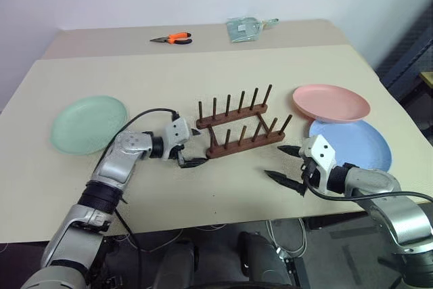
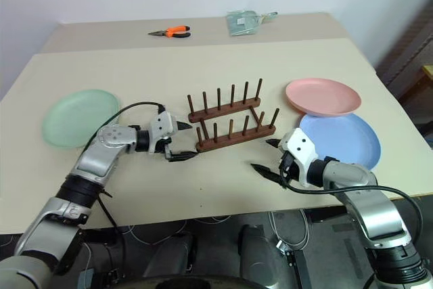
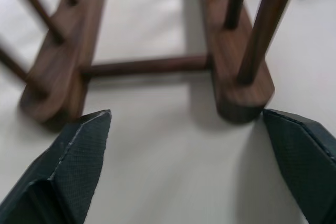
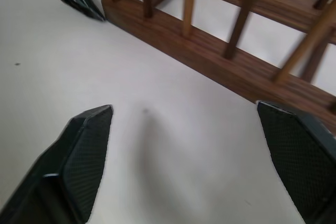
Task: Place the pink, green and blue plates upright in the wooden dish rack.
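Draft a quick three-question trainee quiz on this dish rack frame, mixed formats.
1. True or false: the wooden dish rack already holds a plate.
2. Which plate lies nearest the right pincer? A) green plate B) pink plate C) blue plate
3. Fill in: beyond the rack, near the table's far edge, lie orange-handled ____.

Key: 1 false, the rack is empty. 2 C. 3 pliers.
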`<move>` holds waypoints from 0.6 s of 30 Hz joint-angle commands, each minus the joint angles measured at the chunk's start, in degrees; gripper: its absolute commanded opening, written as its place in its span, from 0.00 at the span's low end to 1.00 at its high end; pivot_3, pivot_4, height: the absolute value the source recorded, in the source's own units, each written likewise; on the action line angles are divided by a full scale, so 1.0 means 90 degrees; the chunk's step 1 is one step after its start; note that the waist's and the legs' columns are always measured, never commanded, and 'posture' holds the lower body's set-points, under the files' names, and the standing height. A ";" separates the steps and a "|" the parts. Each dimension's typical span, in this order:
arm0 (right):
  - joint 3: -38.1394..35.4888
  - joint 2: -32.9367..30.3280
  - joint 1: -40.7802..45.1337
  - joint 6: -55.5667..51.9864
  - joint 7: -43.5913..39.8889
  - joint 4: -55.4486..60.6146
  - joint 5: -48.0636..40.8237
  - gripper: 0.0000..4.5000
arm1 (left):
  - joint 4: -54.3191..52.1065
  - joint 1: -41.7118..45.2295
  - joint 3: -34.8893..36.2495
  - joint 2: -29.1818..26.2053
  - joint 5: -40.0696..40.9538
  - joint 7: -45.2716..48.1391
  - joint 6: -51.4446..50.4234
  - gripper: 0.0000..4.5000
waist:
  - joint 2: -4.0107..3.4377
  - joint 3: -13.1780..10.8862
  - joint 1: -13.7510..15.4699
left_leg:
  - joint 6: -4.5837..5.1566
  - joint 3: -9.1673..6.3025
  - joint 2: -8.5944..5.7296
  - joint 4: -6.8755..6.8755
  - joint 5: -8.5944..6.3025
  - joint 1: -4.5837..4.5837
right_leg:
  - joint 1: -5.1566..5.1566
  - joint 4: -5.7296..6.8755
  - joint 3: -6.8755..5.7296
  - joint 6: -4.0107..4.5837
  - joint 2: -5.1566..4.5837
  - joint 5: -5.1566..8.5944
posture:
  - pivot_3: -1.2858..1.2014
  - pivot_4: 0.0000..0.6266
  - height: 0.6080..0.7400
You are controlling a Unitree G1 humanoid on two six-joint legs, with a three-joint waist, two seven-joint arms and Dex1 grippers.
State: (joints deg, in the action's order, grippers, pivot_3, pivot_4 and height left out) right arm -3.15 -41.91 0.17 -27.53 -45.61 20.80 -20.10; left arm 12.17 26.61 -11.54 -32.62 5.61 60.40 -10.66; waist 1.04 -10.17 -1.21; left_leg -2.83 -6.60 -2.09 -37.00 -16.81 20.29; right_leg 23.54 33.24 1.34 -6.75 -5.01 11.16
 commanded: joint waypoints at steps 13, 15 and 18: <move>0.0777 0.0595 0.1229 0.0530 0.1132 -0.1635 0.1612 0.00 | -0.2514 -0.1058 -0.0717 0.1158 -0.0195 -0.2244 -0.2662 0.23 | -0.0006 -0.0005 0.0184 | 0.0003 -0.0001 -0.0010 -0.0023 -0.0002 0.0007 | -0.0011 -0.0004 0.0000 0.0002 -0.0007 0.0002 | 0.52 0.24 1.00; 0.0879 0.0691 0.1385 0.0644 0.1223 -0.1782 0.1781 0.00 | -0.2281 -0.0969 -0.0717 0.1285 -0.0383 -0.2577 -0.2631 0.23 | -0.0008 -0.0001 0.0184 | 0.0003 -0.0002 -0.0010 -0.0023 -0.0001 0.0004 | -0.0012 -0.0002 0.0000 0.0003 -0.0005 0.0001 | 0.52 0.24 1.00; 0.0959 0.0806 0.1603 0.0802 0.1311 -0.2028 0.1967 0.00 | -0.1961 -0.0886 -0.0578 0.1324 -0.0483 -0.2910 -0.2582 0.23 | -0.0005 0.0004 0.0175 | 0.0003 -0.0002 -0.0011 -0.0023 -0.0001 0.0002 | -0.0013 -0.0002 0.0000 0.0003 -0.0005 0.0000 | 0.52 0.24 1.00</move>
State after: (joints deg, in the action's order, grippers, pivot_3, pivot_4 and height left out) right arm 5.51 -34.80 13.66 -21.78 -34.59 2.87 -3.48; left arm -8.81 18.80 -18.63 -19.98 4.13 37.52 -33.10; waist 1.00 -10.14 0.36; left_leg -2.80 -6.61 -2.18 -37.21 -16.81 20.29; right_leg 23.41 33.22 1.35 -6.71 -5.05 11.16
